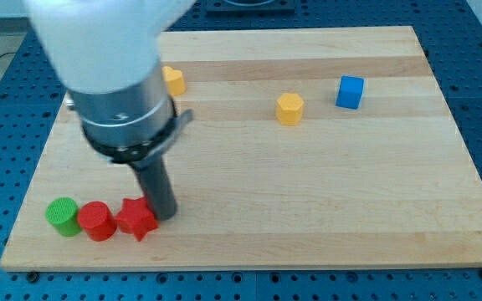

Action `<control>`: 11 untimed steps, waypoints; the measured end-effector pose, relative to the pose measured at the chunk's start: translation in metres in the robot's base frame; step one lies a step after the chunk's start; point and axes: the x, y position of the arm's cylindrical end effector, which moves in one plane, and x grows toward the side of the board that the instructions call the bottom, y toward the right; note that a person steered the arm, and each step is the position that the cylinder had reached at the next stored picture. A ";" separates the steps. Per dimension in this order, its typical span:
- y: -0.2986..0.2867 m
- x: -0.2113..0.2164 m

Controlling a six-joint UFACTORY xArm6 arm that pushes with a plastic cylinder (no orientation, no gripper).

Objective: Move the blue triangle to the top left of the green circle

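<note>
The green circle (62, 216) stands near the board's bottom left corner. A red circle (97, 221) is just to its right, and a red star (136, 219) is to the right of that. My tip (166, 216) is on the board at the red star's upper right edge, touching it or nearly so. No blue triangle shows in the view; the arm's large body (115, 75) covers the upper left of the board and may hide it.
A blue cube (350, 92) sits at the upper right and a yellow hexagon (289, 109) to its left. Another yellow block (172, 79) peeks out beside the arm. The wooden board (308, 209) lies on a blue perforated table.
</note>
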 end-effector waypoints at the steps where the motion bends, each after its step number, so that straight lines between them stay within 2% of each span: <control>1: 0.009 -0.002; 2: 0.082 -0.018; 3: 0.178 -0.053; 4: 0.169 -0.123; 5: 0.110 -0.177; 6: 0.045 -0.165; 7: -0.003 -0.127; 8: -0.029 -0.117; 10: -0.026 -0.141; 11: -0.066 -0.119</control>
